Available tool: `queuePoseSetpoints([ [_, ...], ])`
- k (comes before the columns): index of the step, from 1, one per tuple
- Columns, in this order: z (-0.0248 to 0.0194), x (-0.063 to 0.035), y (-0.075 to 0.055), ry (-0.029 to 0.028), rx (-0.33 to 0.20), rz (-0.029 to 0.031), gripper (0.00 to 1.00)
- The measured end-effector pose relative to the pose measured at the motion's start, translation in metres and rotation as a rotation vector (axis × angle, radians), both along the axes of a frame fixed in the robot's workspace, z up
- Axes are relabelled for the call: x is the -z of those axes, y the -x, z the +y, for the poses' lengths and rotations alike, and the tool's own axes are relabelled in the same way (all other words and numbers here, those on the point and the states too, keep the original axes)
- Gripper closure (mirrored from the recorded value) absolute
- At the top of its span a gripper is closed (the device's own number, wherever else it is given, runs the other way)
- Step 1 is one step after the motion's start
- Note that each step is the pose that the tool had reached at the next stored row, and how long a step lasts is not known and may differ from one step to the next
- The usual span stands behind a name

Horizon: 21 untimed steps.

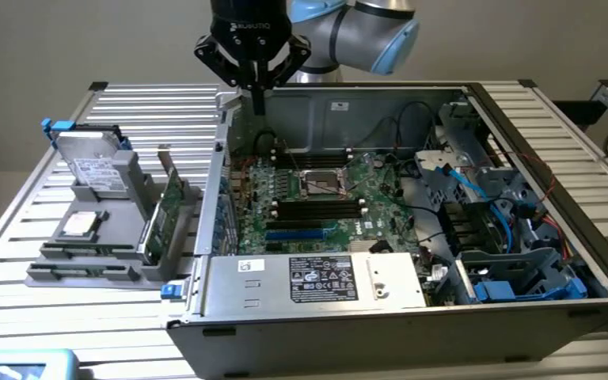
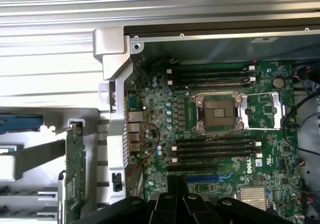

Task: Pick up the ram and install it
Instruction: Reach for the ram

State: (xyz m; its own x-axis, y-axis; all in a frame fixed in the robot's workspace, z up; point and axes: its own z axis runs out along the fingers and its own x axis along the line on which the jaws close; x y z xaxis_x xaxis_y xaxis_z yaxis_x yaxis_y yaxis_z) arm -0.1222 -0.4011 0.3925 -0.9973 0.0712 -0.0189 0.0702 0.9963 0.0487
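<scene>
Exterior view: the gripper (image 1: 259,101), clenched and empty, hangs at 12 o'clock over the open case (image 1: 283,336). A green expansion card (image 1: 154,231) stands on edge in the grey rack (image 1: 82,273) at 9 o'clock.
Wrist view: the expansion card (image 2: 71,191) stands outside the case wall, and the motherboard (image 2: 165,104) lies inside it.

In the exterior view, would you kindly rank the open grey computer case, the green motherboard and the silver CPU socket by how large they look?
1. open grey computer case
2. green motherboard, lying inside the case
3. silver CPU socket, sitting on the board
</scene>
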Motion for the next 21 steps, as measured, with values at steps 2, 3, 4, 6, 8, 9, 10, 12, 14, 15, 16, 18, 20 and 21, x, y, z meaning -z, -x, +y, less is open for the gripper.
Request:
queuePoseSetpoints([
  [2, -0.0023, 0.0001, 0.002, -0.0001, 0.0, -0.0001, 0.89],
  [3, -0.003, 0.0001, 0.004, -0.0001, 0.0, 0.0, 0.89],
  [4, -0.0036, 0.0002, 0.007, 0.0, 0.0, 0.0, 0.89],
  [6, -0.0038, 0.0005, 0.016, -0.0001, 0.0, 0.0, 0.89],
  [8, -0.0039, 0.0009, 0.025, 0.0, 0.0, 0.0001, 0.89],
  [9, -0.0039, 0.0011, 0.029, 0.0, 0.0, 0.0001, 0.89],
  [10, -0.004, 0.0014, 0.034, 0.0, 0.0, 0.0, 0.89],
  [12, -0.0041, 0.0018, 0.043, 0.0, 0.0, 0.0, 0.89],
  [14, -0.0047, 0.0021, 0.052, 0.0, 0.0, 0.0001, 0.89],
  [15, -0.0054, 0.0026, 0.056, -0.0001, 0.0, 0.0002, 0.89],
  [16, -0.0064, 0.0033, 0.061, 0.0, 0.0, 0.002, 0.89],
  [18, -0.0085, 0.0051, 0.068, 0.0, 0.0, 0.0084, 0.89],
  [20, -0.0109, 0.0076, 0.075, 0.0, 0.0, 0.0142, 0.89],
  [21, -0.012, 0.0089, 0.079, 0.0, 0.0, 0.017, 0.89],
])
